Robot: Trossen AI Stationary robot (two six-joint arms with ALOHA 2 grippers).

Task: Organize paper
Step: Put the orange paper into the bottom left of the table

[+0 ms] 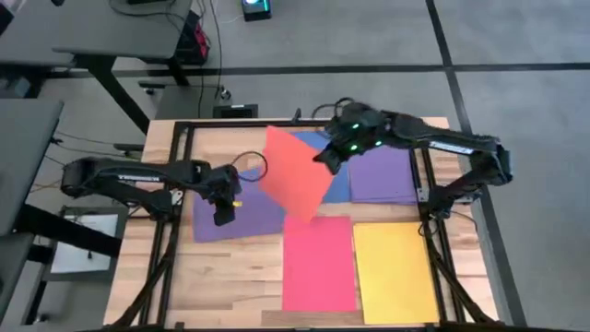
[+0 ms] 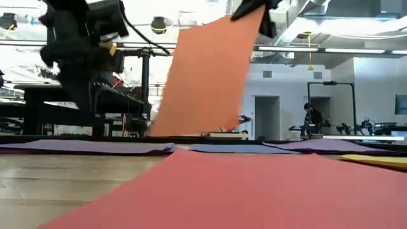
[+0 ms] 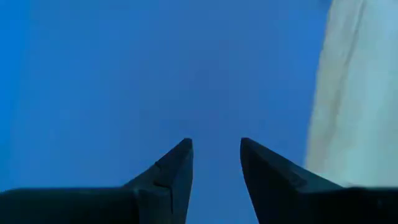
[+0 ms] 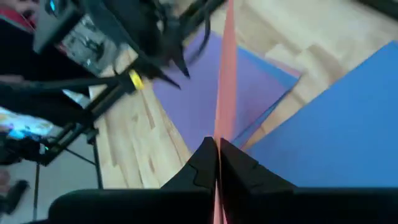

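On the wooden table (image 1: 240, 267) covered with paper sheets, your right gripper (image 1: 324, 159) pinches the salmon-orange sheet (image 1: 293, 173) up in the air by one edge, while your left gripper (image 1: 224, 215) hangs open just above a purple sheet (image 1: 247, 217), so watch out, because the floppy sheet might slip free or brush the other sheets crooked.

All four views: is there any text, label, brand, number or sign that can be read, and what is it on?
None can be read.
Left arm: pale lettering along the link, too blurred to read.
Right arm: pale lettering along the link, too blurred to read.
The salmon-orange sheet pinched in the right gripper and the pink-red sheet, yellow sheet and purple sheet on the table are plain, with no print.
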